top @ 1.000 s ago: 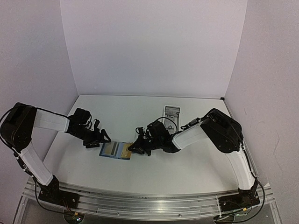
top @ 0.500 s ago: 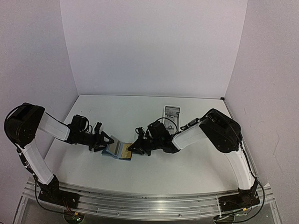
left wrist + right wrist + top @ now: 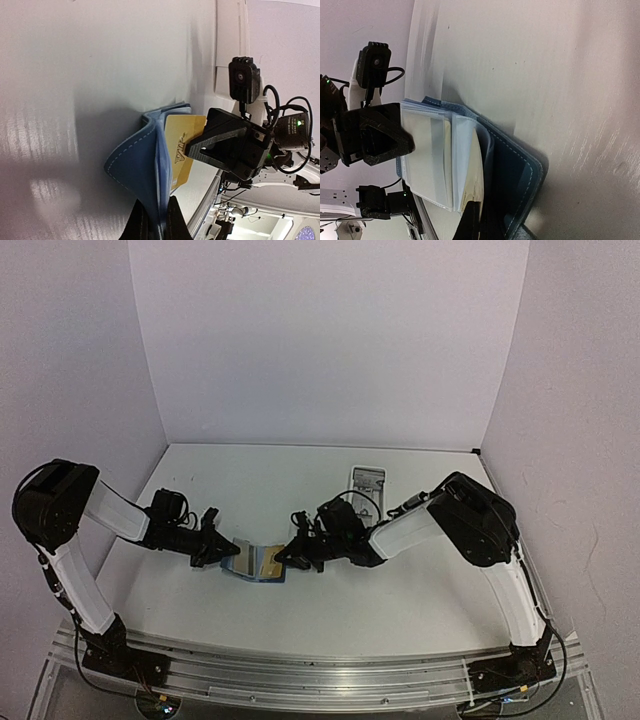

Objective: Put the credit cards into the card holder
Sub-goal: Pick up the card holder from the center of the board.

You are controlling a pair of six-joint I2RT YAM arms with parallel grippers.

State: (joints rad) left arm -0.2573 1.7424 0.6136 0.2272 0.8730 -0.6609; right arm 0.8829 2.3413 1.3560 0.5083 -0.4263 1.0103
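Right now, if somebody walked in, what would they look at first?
Probably the blue wallet, half open in the middle of the table. The left pincer pinches its flap from one side, and the right pincer holds a gold card against its inside. Farther back lies a small white tray.

Gold card [image 3: 186, 134]: dark printed lettering, apparently "VISA", only partly legible in the left wrist view. No other text is readable.
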